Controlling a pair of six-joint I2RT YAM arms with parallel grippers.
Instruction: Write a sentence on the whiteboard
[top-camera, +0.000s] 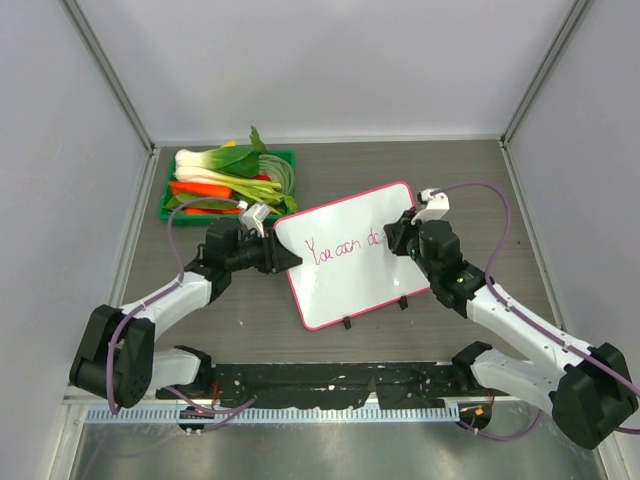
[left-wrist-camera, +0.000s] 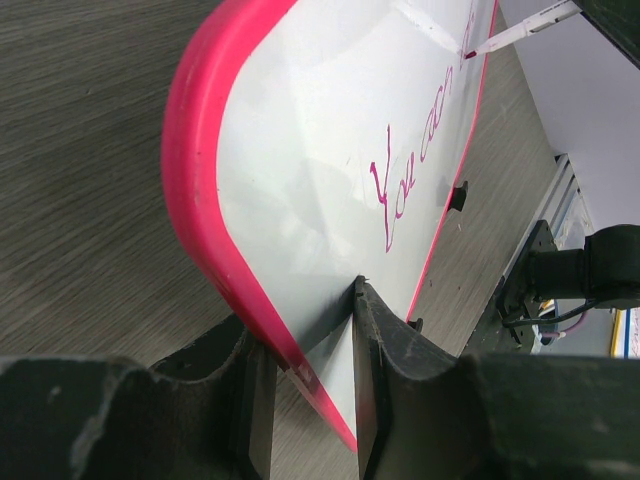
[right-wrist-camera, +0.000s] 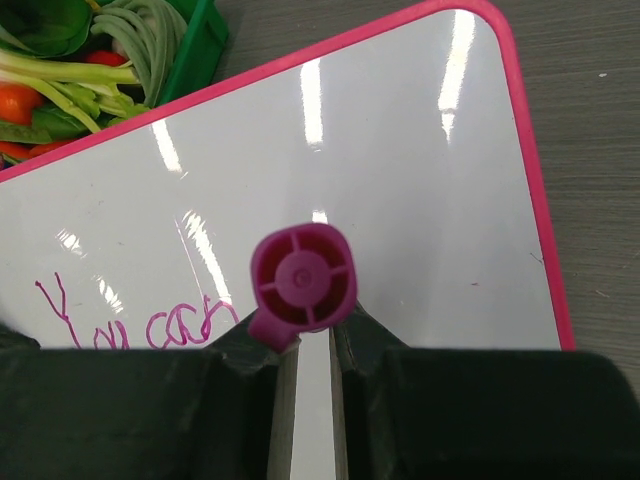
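The whiteboard (top-camera: 352, 285), white with a pink frame, stands tilted in the middle of the table. My left gripper (top-camera: 288, 258) is shut on its left edge, and in the left wrist view its fingers (left-wrist-camera: 385, 350) pinch the pink rim of the whiteboard (left-wrist-camera: 320, 130). The sentence (top-camera: 340, 247) is pink cursive reading "You can d"; its end runs under my right gripper (top-camera: 397, 238). That gripper is shut on a pink marker (right-wrist-camera: 302, 275), seen cap-end on over the whiteboard (right-wrist-camera: 420, 180). The marker tip (left-wrist-camera: 470, 52) touches the board.
A green tray (top-camera: 168, 200) of vegetables sits at the back left, close to the board's upper left corner. Grey enclosure walls stand on three sides. A black rail (top-camera: 330, 382) runs along the near edge between the arm bases.
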